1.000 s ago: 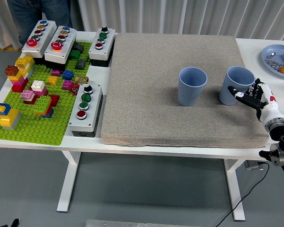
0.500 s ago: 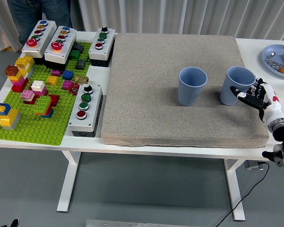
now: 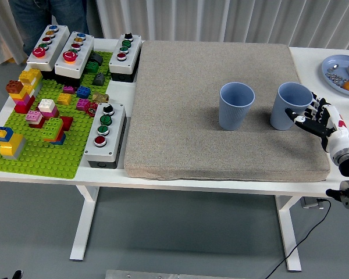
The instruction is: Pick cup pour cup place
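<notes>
- My right hand was at the right blue cup, fingers spread by its side, holding nothing.
- That cup stood upright on the gray mat, near the other blue cup.

Right edge cuts off the blue plate.

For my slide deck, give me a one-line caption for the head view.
Robot's right hand, fingers open, reaches beside the right blue cup; a second blue cup stands left on the grey mat.
</notes>
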Robot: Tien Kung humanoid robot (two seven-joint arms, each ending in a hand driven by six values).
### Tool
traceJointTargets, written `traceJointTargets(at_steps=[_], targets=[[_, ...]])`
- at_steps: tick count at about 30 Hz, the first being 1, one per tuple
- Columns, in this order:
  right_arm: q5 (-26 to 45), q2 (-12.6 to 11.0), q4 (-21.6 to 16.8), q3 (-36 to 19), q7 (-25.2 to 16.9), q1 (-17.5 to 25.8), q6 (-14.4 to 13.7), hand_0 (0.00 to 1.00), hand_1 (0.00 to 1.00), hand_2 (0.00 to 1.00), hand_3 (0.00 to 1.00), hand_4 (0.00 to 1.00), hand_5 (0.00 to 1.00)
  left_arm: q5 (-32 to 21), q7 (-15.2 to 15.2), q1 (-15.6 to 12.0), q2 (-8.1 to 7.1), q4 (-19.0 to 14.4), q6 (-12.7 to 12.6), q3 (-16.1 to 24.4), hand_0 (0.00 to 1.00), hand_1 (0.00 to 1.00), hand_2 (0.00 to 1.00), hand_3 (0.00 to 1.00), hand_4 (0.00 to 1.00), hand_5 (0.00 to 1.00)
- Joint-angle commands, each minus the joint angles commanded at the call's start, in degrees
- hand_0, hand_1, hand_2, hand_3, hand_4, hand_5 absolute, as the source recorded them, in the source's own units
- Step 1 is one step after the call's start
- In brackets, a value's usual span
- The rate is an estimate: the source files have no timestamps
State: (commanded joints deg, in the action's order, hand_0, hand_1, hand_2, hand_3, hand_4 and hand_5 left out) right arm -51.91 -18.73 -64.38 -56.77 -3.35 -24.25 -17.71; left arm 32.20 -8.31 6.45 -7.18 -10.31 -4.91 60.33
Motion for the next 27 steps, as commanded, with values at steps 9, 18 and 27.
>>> traceJointTargets(at_steps=[9,18,27], targets=[[-0.01,-1.63,-2.14,-0.86,0.34,1.14,-0.08,0.941,0.838,0.888,0.914,0.854,0.387,0.24,0.06,-0.03,-0.02,0.0,-0.07,0.56,0.712,0.654,0.731,0.655,0.469,0.982],[-0.44,-3.56,-5.3,-2.36,1.05,1.71,-0.1,0.942,0.837,0.888,0.914,0.854,0.388,0.89,0.01,-0.13,-0.14,0.0,-0.15,1.38,0.712,0.653,0.729,0.655,0.469,0.982],[-0.63,-4.6,-8.48,-4.25,1.4,0.45,-0.53,0.942,0.837,0.889,0.914,0.854,0.388,1.49,-0.02,-0.12,-0.11,0.0,-0.25,2.02,0.713,0.653,0.73,0.654,0.469,0.982]])
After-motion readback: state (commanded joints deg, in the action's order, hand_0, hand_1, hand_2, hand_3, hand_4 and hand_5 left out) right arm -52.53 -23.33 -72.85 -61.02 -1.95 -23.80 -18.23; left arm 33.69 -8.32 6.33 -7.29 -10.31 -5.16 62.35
